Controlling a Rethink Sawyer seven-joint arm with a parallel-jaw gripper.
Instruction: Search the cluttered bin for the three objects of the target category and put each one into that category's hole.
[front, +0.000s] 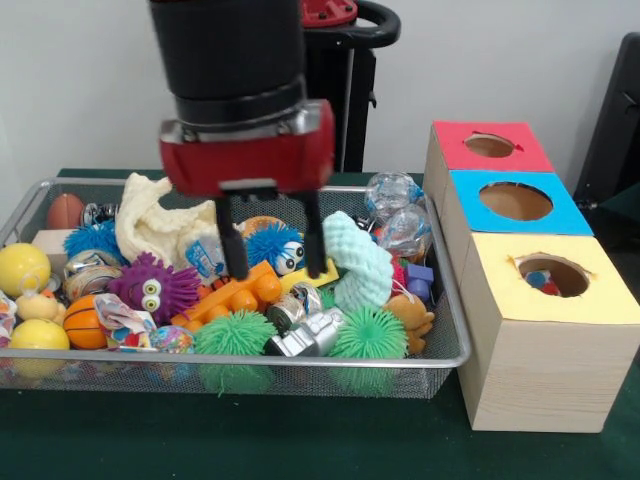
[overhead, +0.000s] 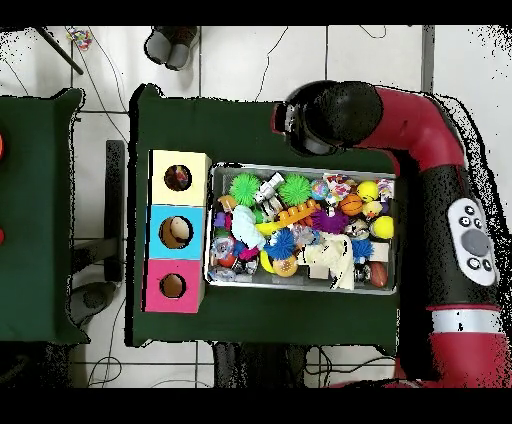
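The silver wire-mesh bin (front: 300, 362) is full of toys; it also shows in the overhead view (overhead: 300, 168). My gripper (front: 277, 268) hangs open and empty high at the bin's front side, its black fingers (front: 236, 245) only in line with an orange toy (front: 235, 295) and a blue fuzzy toy (front: 275, 245) in the front view. One white polka-dot cloth bunch (front: 120, 320) lies at the bin's front left, apart from the gripper, and shows from above (overhead: 335, 183). Other bunches are hidden. The yellow-faced box's ragged hole (front: 552, 275) (overhead: 178, 177) shows something coloured inside.
A blue-faced box (front: 515, 200) and a red-faced box (front: 490, 145) stand behind the yellow one. A cream knitted cloth (front: 150, 225) lies at the bin's back left. Green spiky balls (front: 235, 335) and a teal sponge toy (front: 355, 260) crowd the front.
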